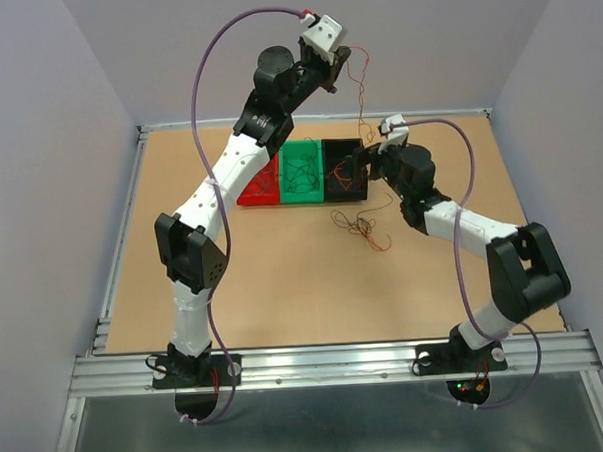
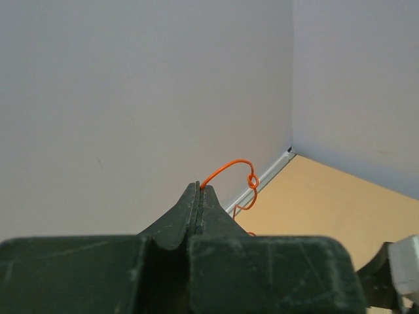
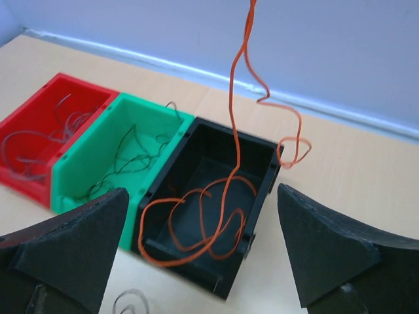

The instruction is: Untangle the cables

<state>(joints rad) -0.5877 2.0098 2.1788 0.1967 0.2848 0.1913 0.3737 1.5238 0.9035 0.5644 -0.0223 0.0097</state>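
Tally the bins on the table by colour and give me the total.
Red bin: 1
Green bin: 1
Black bin: 1
Total: 3

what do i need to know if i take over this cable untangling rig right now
Grippers: the left gripper is shut on the orange wire, held high above the table. The right gripper is open and empty, by the black bin.
Orange wire: it hangs into the black bin, with its lower loops partly inside and partly over the near wall.
Done: thin wires lie in the red bin and the green bin.
Left: get the orange wire fully into the black bin, then sort the loose clump on the table nearby.
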